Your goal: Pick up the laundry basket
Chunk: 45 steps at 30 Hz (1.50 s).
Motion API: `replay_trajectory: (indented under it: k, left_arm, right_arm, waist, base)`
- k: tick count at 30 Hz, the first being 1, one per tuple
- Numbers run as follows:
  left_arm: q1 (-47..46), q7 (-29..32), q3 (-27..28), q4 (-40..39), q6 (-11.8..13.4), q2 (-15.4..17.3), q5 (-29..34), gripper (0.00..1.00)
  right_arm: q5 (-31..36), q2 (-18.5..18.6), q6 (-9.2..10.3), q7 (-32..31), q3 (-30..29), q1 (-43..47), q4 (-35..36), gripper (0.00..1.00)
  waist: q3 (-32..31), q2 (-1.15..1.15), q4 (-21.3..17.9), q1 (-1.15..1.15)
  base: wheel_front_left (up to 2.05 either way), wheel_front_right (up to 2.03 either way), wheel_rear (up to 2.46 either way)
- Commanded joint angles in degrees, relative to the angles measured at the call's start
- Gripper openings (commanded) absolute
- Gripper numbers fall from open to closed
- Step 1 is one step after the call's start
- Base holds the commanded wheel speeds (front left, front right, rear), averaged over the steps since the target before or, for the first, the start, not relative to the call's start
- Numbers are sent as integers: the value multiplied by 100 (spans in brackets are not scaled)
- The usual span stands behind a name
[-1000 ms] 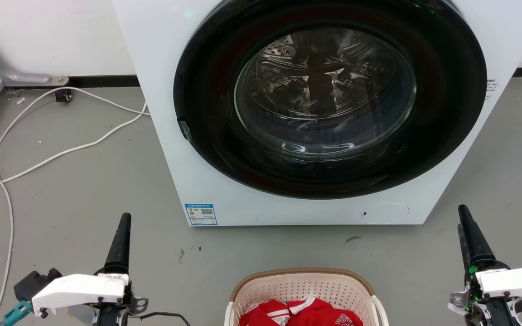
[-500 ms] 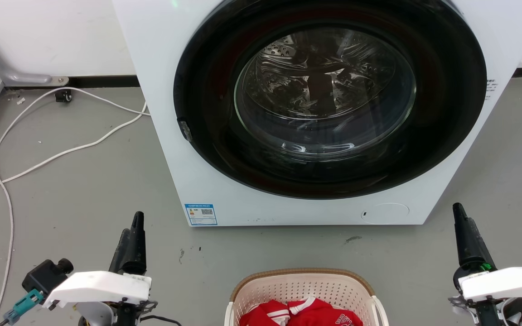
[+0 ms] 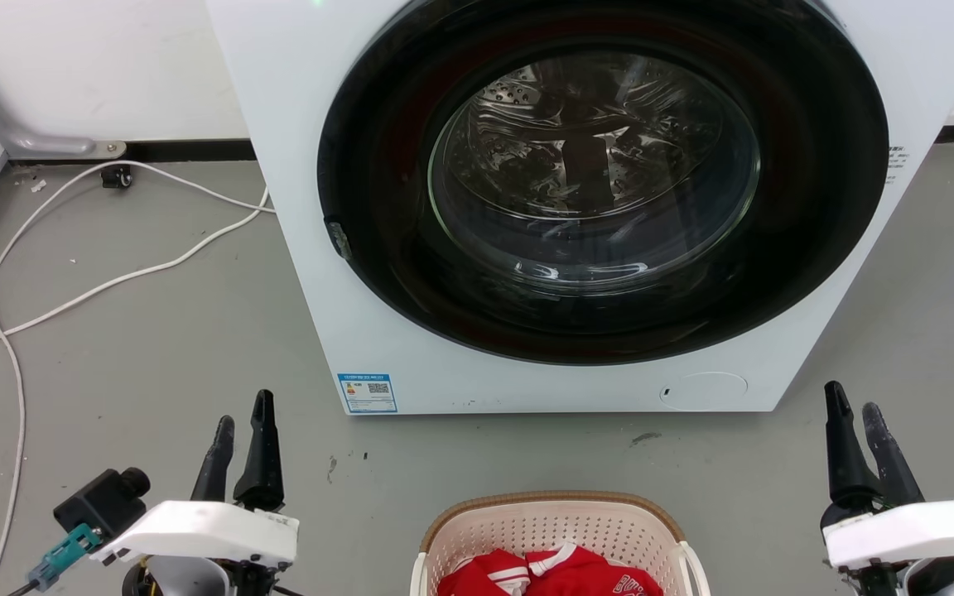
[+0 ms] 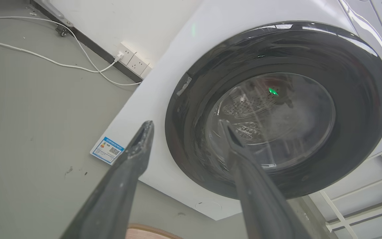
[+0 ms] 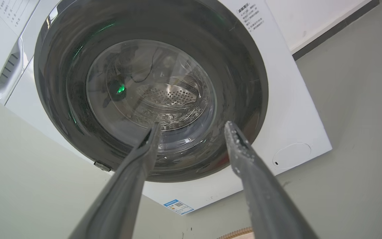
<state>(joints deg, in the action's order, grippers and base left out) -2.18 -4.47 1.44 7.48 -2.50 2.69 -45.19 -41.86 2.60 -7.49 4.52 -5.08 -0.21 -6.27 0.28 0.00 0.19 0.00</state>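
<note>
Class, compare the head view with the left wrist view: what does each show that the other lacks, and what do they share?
Head view adds the open right claw and the red garment in the laundry basket. Left wrist view adds wall sockets with a plug. Shared: the washer, its blue label, the white cable, the open left claw, the basket's brown rim.

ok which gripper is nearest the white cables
The left gripper: the white cables trail over the floor on its side of the washer; the right gripper is across from them.
</note>
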Motion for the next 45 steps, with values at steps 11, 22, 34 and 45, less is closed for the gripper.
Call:
replay_trajectory:
  k: [11,22,34,45]
  left_arm:
    - [87,-241,-93,-130,46,21,919,100]
    - [159,-411,-151,-156,105,22,1681,100]
    - [246,-589,-150,-243,165,24,2389,100]
    - [336,-728,-188,-290,108,24,2982,100]
  right_arm:
    - [1096,26,-1,230,40,77,201,100]
    - [1864,30,-1,408,40,179,260,100]
    - [2597,33,0,580,55,260,379,100]
    - [3206,36,0,725,67,375,371,100]
  waist:
    - [-7,0,8,0]
    - [-12,0,16,0]
    - [-21,0,33,0]
    - [-38,0,31,0]
  base:
    - [0,0,0]
    - [0,0,0]
    - [0,0,0]
    - [0,0,0]
